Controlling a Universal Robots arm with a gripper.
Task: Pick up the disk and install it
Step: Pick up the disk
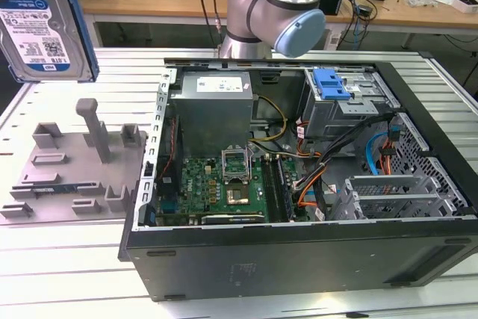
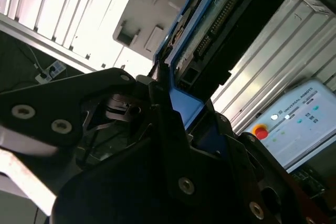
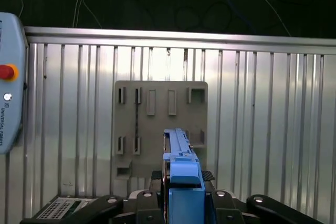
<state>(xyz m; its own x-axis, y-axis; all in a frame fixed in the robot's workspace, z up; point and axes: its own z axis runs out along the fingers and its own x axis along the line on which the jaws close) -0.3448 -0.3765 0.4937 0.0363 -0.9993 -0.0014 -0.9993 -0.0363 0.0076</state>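
Observation:
The disk [image 1: 45, 24], silver-grey with a white-and-blue label and a blue carrier frame, hangs in the air at the exterior view's upper left, high above the grey fixture plate [image 1: 75, 162]. In both wrist views my gripper [image 3: 182, 178] is shut on the disk's blue frame, with black fingers [image 3: 156, 176] pressing on either side of its edge. The disk [image 3: 178, 148] stands edge-on over the fixture plate [image 3: 160, 124]. In the second wrist view its connector end [image 2: 226, 30] points back towards my gripper [image 2: 176, 106].
An open computer case [image 1: 299, 252] lies on the slatted table to the exterior view's right of the plate. Inside it are a grey power supply [image 1: 213, 106], a motherboard [image 1: 224, 184] and a drive bay with a blue latch [image 1: 331, 84]. A teach pendant [image 3: 8, 82] lies on the table.

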